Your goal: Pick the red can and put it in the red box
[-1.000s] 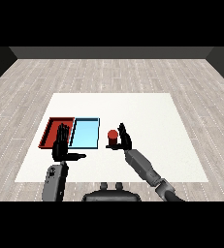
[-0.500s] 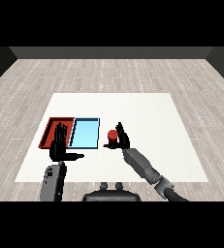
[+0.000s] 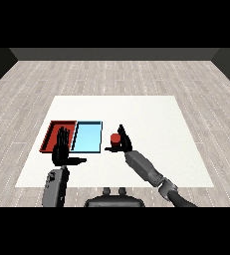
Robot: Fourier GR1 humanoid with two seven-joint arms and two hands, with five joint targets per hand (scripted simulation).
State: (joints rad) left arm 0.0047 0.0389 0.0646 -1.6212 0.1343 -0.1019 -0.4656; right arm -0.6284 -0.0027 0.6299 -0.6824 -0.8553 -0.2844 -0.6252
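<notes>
A small red cylindrical can stands on the white surface, just to the right of the light blue rectangular tray and apart from its edge. The black right hand is right at the can: its fingers rise straight along the can's right side, and its thumb reaches out low to the left in front of the can, so the can sits in the gap between thumb and fingers. The fingers are spread apart, not curled round the can, and whether they touch it cannot be told. The grey right forearm runs back from the hand toward the lower right. The red rectangular tray lies touching the blue tray's left side, well apart from the can. The black left hand is held over the red tray's near right corner, fingers straight and pointing away, thumb stuck out to the right, holding nothing.
</notes>
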